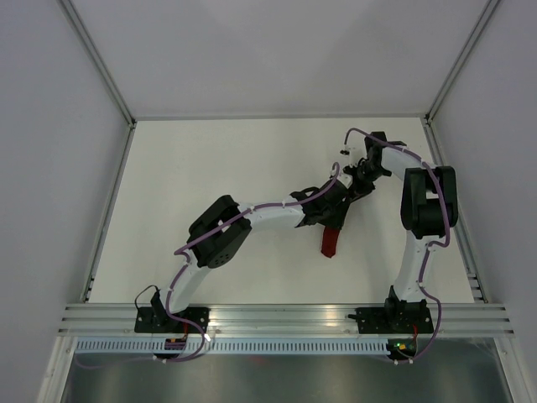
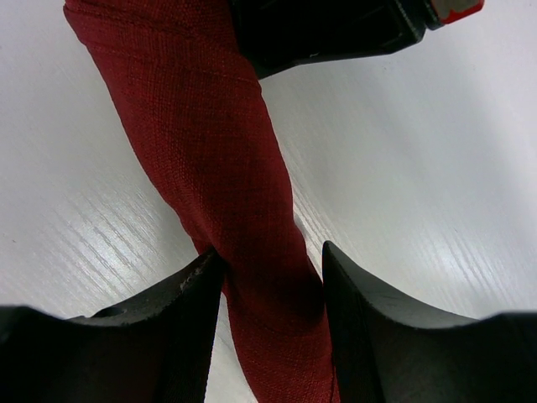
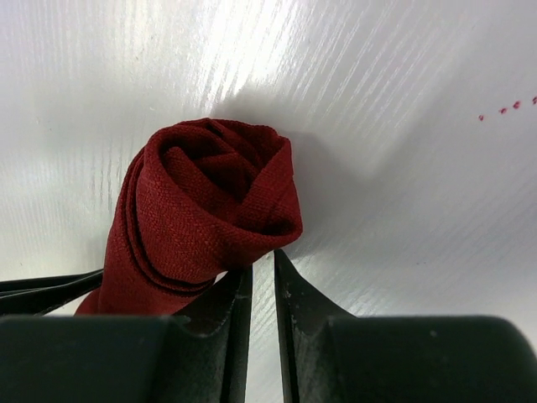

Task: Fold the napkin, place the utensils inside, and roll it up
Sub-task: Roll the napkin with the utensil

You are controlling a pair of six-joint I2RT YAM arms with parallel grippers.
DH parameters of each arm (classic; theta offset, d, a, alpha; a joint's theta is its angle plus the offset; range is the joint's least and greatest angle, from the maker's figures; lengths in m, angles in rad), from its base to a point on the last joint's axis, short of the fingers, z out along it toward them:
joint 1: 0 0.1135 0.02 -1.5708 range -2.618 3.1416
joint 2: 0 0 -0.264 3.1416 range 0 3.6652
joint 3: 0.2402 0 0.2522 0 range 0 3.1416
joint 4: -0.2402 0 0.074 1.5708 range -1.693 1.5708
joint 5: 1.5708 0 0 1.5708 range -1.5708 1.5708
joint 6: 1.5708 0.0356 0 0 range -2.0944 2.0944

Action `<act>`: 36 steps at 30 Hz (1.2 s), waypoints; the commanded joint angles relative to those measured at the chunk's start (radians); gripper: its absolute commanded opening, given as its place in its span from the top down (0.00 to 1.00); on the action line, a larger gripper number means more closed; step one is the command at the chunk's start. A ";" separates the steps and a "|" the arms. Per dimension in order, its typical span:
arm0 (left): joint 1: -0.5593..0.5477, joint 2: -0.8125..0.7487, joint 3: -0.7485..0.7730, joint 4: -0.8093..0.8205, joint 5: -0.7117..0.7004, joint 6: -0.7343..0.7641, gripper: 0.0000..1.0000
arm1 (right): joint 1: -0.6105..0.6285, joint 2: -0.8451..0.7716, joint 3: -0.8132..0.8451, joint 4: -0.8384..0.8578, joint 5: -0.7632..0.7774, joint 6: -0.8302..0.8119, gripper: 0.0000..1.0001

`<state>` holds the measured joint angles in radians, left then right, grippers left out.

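Observation:
The napkin (image 1: 331, 242) lies on the white table as a tight maroon roll (image 2: 243, 193), its spiral end facing the right wrist camera (image 3: 205, 210). My left gripper (image 2: 273, 260) straddles the roll, open, one finger on each side; the left fingertip (image 2: 201, 273) touches the cloth. My right gripper (image 3: 263, 264) sits at the roll's end, jaws only a slit apart with bare table between them, its left fingertip (image 3: 239, 281) against the cloth. From above, both grippers meet over the roll, left (image 1: 336, 220), right (image 1: 348, 193). No utensils show.
White enclosure walls stand on three sides, with a metal rail (image 1: 285, 315) along the near edge by the arm bases. The right arm's elbow (image 1: 428, 201) rises at the right. A few tiny red specks (image 3: 503, 109) dot the table.

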<state>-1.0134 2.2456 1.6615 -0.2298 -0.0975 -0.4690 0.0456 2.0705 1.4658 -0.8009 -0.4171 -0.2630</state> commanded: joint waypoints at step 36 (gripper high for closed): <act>0.061 -0.083 -0.016 0.004 0.010 -0.135 0.34 | 0.053 0.063 0.094 -0.008 0.109 0.036 0.78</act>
<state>-0.9585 2.2337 1.6512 -0.2131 -0.0776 -0.5793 0.0940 2.1090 1.5391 -0.8043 -0.3691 -0.2546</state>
